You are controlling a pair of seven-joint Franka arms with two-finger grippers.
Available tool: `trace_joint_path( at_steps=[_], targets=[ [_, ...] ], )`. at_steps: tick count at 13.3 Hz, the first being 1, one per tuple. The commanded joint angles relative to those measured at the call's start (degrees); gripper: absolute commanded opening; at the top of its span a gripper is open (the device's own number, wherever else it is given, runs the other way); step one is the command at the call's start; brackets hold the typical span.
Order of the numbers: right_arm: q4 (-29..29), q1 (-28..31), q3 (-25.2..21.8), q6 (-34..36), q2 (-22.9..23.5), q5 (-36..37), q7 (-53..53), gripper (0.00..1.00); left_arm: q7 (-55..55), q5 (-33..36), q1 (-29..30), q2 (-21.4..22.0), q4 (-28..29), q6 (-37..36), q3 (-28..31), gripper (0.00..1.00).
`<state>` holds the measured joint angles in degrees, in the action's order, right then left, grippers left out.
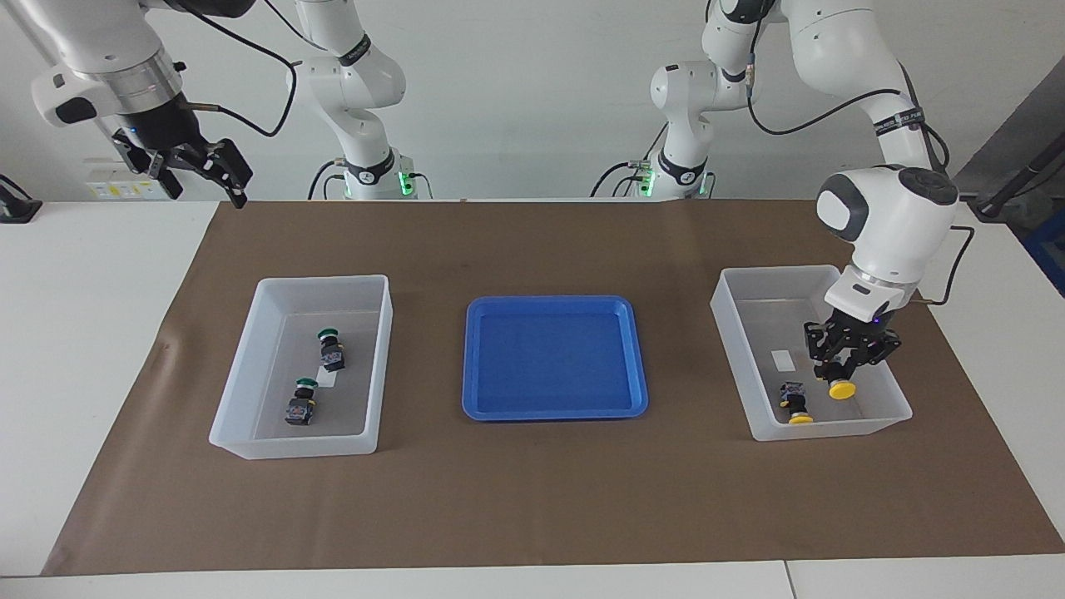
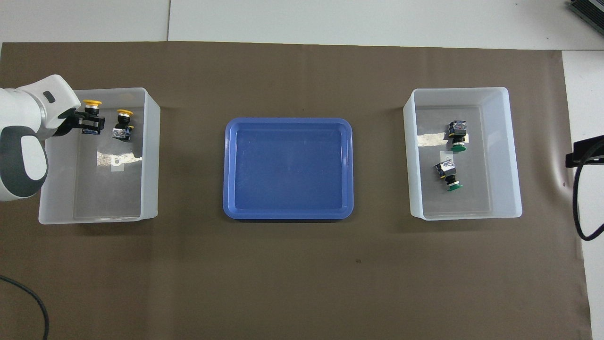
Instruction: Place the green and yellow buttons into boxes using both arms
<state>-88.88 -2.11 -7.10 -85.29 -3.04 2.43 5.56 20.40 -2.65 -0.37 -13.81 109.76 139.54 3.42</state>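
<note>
Fingers (image 1: 842, 370) of the left arm grip 1 yellow button (image 1: 842, 388), still well above the box (image 1: 886, 423) floor; lower gently, then let go.

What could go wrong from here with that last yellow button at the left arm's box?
The left gripper holds a yellow button well above the floor of the box at the left arm's end, close to the wall farthest from the robots; a drop there may bounce it against the wall. The other yellow button lies close by below, so a drop could knock it. The right gripper waits raised, off the mat's corner, posing little risk to the two green buttons.
</note>
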Motion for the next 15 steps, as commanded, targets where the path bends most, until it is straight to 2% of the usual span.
trace_joint_path(
  at_steps=[1, 4, 7, 9, 12, 14, 15],
  targets=[
    [-1.7, 0.3, 0.1, 0.1, -1.6, -1.3, -1.5, 1.00, 3.3, -1.0, 1.1, -1.1, 1.5, 2.3, -0.2, 0.00],
    [-1.7, 0.3, 0.1, 0.1, -1.6, -1.3, -1.5, 1.00, 4.9, -1.0, 1.2, -3.2, 1.9, 4.3, -0.2, 0.00],
    [-1.7, -0.1, 0.1, 0.3, -1.6, -1.3, -1.8, 1.00, 4.4, -1.0, 1.2, -5.4, 1.9, 9.4, -0.2, 0.02],
    [-1.7, -0.6, 0.1, 0.3, -1.6, -1.4, -1.6, 1.00, 4.2, -1.0, 1.3, -6.1, 1.9, 10.9, -0.2, 0.29],
    [-1.7, -0.6, -0.2, -0.3, -1.6, -4.2, -1.7, 1.00, 4.3, -1.0, 1.3, -6.2, 1.8, 11.9, -0.2, 0.57],
    [-1.7, -0.8, -0.3, -0.4, -1.0, -4.5, -3.4, 1.00, 4.4, -1.0, 1.2, -6.2, 1.8, 11.9, -0.2, 0.93],
    [-1.7, -0.6, -0.3, -0.4, -0.8, -4.5, -4.8, 1.00, 4.4, -1.0, 1.2, -6.2, 1.6, 11.9, -0.2, 1.00]
  ],
)
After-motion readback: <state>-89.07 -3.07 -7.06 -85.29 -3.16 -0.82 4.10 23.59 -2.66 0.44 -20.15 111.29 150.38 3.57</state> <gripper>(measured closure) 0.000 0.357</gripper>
